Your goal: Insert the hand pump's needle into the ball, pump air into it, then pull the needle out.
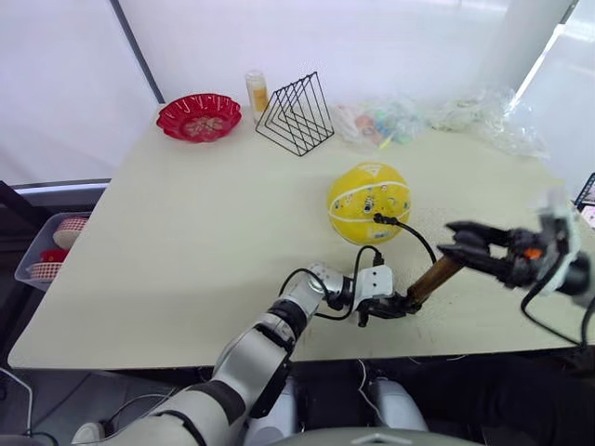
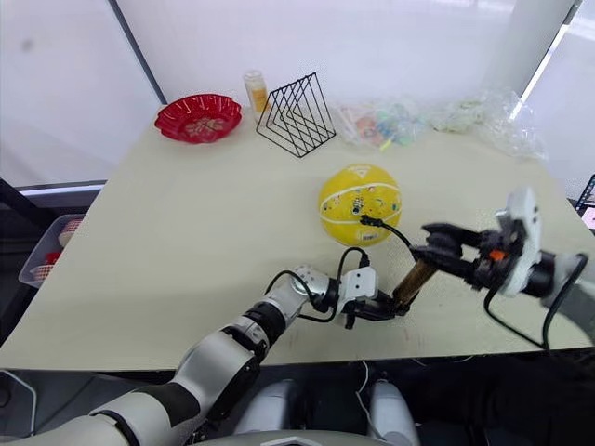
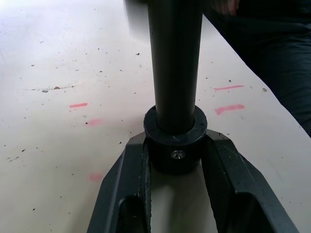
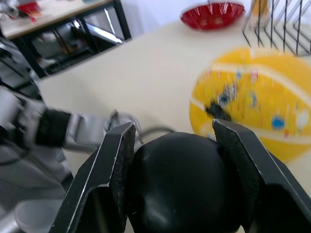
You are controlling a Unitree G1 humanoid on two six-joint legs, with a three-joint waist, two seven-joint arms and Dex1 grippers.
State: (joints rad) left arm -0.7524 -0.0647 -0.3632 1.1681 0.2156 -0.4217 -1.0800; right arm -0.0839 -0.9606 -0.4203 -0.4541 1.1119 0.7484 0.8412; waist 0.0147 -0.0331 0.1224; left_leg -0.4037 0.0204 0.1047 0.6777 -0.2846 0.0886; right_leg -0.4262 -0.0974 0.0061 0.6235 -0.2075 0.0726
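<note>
Needle (image 2: 364, 221) sits in the ball (image 2: 360, 204); left gripper (image 2: 379, 308) jaws pinching the hand pump (image 2: 412, 280) base, right gripper (image 2: 441, 253) jaws clamping its handle: pumping, pull-out remain.

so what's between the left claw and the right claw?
The hand pump: left claw clamps its base cap, right claw its handle. The bronze barrel spans the gap in the head views, with the hose arching to the ball.
</note>
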